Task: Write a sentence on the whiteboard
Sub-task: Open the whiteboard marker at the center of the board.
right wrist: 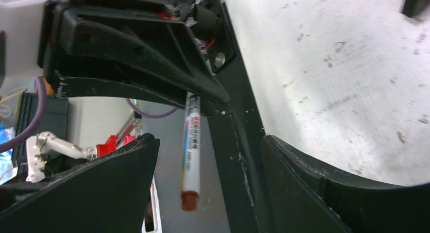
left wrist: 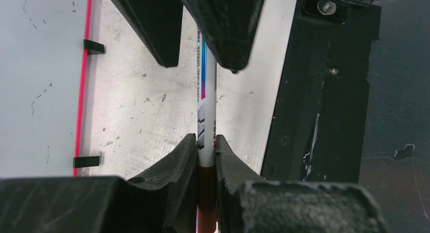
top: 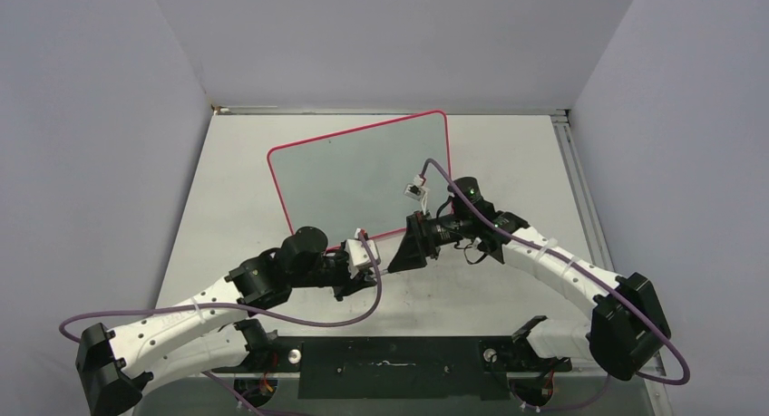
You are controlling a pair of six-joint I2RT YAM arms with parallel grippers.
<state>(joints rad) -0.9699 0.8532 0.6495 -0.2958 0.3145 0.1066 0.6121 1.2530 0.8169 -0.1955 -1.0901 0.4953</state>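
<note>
Left gripper [left wrist: 205,142] is pinched tight on the whiteboard marker [left wrist: 205,103], gripping where the white barrel meets a red-brown section. Right gripper [right wrist: 209,139] stands wide around the marker's other end, with a finger on either side and neither touching it. That end carries a small red tip [right wrist: 189,200]; I cannot tell whether it is a cap or a nib. Beyond both grippers the whiteboard [top: 363,162] lies on the table [top: 227,189], its pink rim near the left fingers. Its face looks unwritten apart from faint specks [left wrist: 35,101]. I judge this to be marker preparation, with writing not yet begun. Next, the nib must be confirmed bare, then the right gripper must close on the marker's free end and take it from the left.
</note>
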